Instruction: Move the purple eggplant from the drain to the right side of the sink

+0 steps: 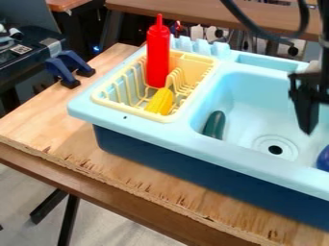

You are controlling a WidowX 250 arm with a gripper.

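Observation:
The black gripper (pixel 307 108) hangs down over the right part of the light blue sink basin (pixel 247 96), near the right edge of the camera view. Below it and to the left is the round drain (pixel 275 149). A dark green oblong toy (pixel 214 125) leans at the left side of the basin, apart from the gripper. To the left of the basin, a pale yellow dish rack (pixel 103 101) holds an upright red squeeze bottle (pixel 158 57) and a yellow corn-like toy (pixel 160 101). Part of a blue rounded object (pixel 323 159) shows at the right edge, lower than the gripper.
The sink unit's dark blue front (pixel 193 168) stands on a wooden tabletop (pixel 38 120) with a rough front edge. Blue and black clamps (pixel 62 71) are at the upper left. A black cable (pixel 260 29) loops above the basin's back edge.

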